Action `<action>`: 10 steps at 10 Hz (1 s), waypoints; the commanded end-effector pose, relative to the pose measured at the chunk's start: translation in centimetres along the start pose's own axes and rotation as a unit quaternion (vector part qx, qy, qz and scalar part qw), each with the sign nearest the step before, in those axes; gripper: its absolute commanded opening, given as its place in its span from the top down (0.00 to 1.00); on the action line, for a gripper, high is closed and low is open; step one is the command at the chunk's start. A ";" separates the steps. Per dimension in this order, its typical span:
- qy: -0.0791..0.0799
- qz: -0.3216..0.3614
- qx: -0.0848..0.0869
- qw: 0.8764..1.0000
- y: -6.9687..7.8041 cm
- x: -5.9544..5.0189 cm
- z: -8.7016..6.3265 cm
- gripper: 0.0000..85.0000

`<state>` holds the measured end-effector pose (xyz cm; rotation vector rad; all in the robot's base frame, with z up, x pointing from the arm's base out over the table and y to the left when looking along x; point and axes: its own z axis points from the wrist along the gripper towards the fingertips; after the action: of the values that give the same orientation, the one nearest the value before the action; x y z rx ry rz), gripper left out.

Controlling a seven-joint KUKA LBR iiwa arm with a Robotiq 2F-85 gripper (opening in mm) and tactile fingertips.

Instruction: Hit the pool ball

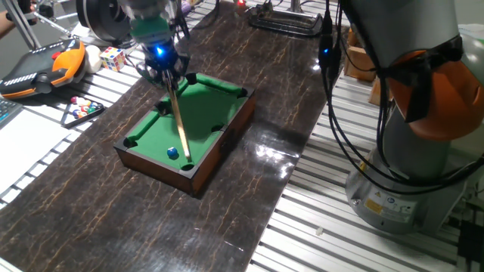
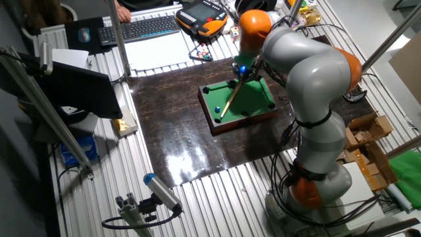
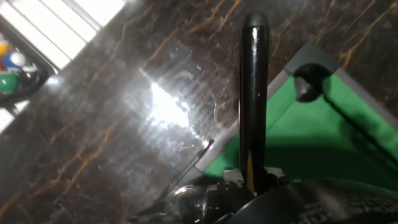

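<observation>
The miniature pool table (image 1: 198,143) is a small rectangular box with dark brown wooden walls, a flat green felt bed and black pockets at its corners and the middles of its long sides. It stands on a dark, glossy tabletop (image 1: 249,189) with thin brown veins like marble, which throws back a bright glare. Beside that slab run ribbed pale metal slats.

The pool ball (image 1: 172,153) is a tiny, round, shiny blue bead lying on the felt near the box's short end farthest from the gripper (image 1: 162,66). In the other fixed view the pool ball (image 2: 218,108) shows as a blue speck near a corner of the pool table (image 2: 240,102).

A slim, straight wooden cue (image 1: 178,117) slants down from the gripper across the felt. Its long axis runs diagonally across the pool table, and its lower tip sits beside the ball, close to a corner pocket; whether tip and ball touch cannot be told. In the hand view the cue's butt (image 3: 254,99) is a smooth black rod with a rounded end.

The jaws are closed on the upper part of the cue, above the far end of the pool table, so the ball lies well apart from them, near the cue's other end. A blue light glows on the gripper (image 2: 242,68).
</observation>
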<state>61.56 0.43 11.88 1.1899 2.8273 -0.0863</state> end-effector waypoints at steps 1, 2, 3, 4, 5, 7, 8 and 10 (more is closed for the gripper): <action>0.001 0.003 -0.002 1.000 0.0 0.2 0.2 0.99; 0.002 0.003 -0.003 1.000 -0.1 0.4 0.3 0.99; -0.001 0.002 0.000 1.000 -0.1 0.7 0.6 0.96; -0.010 0.000 0.004 1.000 -0.1 1.0 1.0 0.85; -0.012 0.000 0.003 1.000 -0.1 1.1 1.3 0.72; -0.011 0.000 0.004 1.000 -0.1 0.9 1.6 0.64; -0.010 0.000 0.002 1.000 -0.1 0.8 1.6 0.66; -0.001 -0.002 0.003 1.000 0.0 0.4 1.1 0.65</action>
<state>61.32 0.67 10.94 1.1858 2.8328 -0.0904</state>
